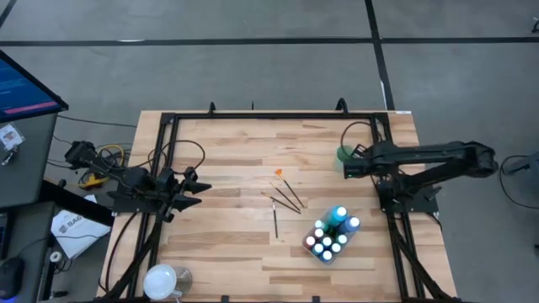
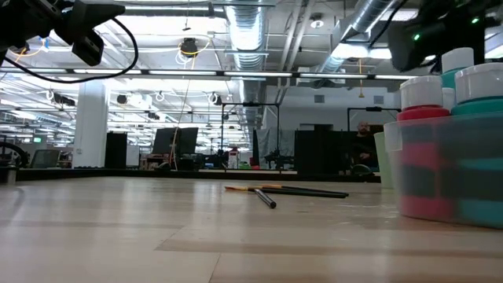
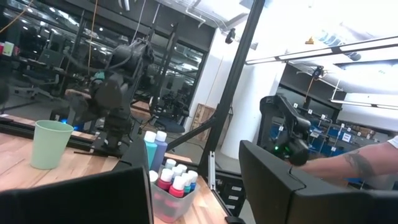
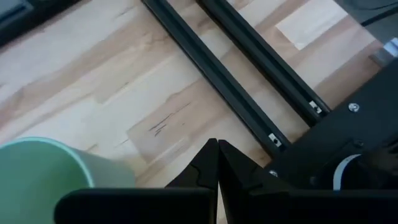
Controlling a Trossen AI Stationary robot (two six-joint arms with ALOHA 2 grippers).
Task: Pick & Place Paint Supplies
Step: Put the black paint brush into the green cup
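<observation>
The paint bottles (image 1: pixel 333 234), with blue, teal and red paint and white caps, stand packed in a clear tub (image 2: pixel 452 185) on the table's right near part. Several thin dark brushes (image 1: pixel 286 200) lie flat on the wood at mid-table, also low in the low view (image 2: pixel 283 191). My left gripper (image 1: pixel 199 188) hovers open over the table's left side, level and pointing toward the bottles (image 3: pixel 171 180). My right gripper (image 4: pixel 217 149) is shut, held above the table's far right part beside the pale green cup (image 4: pixel 43 171); it touches nothing.
The pale green cup (image 1: pixel 344 155) stands upright at the far right. A clear round container (image 1: pixel 164 279) sits at the near left corner. A black frame rail (image 4: pixel 211 74) runs along the table edges. A person's forearm (image 3: pixel 367 158) shows beyond the table. Bare wood lies between the brushes and my left gripper.
</observation>
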